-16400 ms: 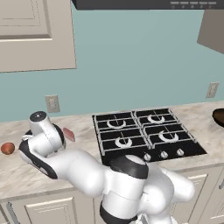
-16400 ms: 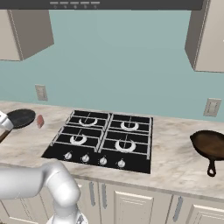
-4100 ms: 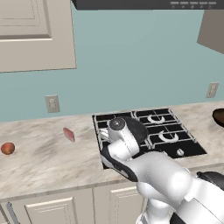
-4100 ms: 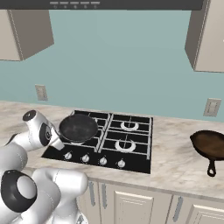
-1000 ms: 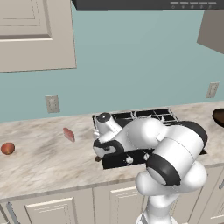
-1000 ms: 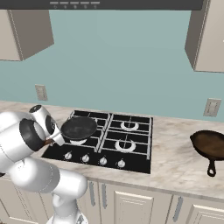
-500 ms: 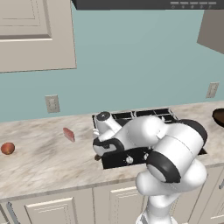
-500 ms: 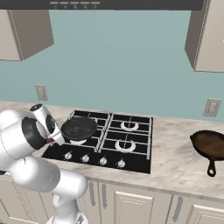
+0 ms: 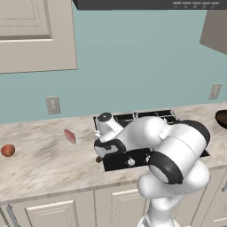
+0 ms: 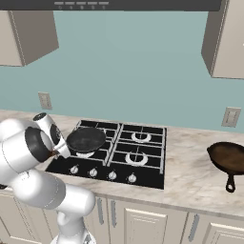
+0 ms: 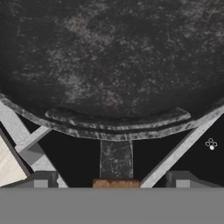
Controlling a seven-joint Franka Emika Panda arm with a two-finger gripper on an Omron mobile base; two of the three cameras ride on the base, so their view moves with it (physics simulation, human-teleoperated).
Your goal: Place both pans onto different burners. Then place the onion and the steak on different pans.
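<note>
black pan (image 10: pixel 86 139) on front-left burner (handle (image 11: pixel 116 183) between fingertips (image 11: pixel 40 180) of spread hand (image 11: pixel 111 183))

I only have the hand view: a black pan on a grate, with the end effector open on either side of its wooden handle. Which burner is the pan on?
Observer: The black pan is on the left side of the cooktop, apparently over the front left burner.
Operator: Where is the other pan?
Observer: The reddish-brown pan is on the counter to the right of the cooktop, not on a burner yet.
Operator: And the food?
Observer: The steak and the onion lie on the counter left of the cooktop, with the onion farther left.
</note>
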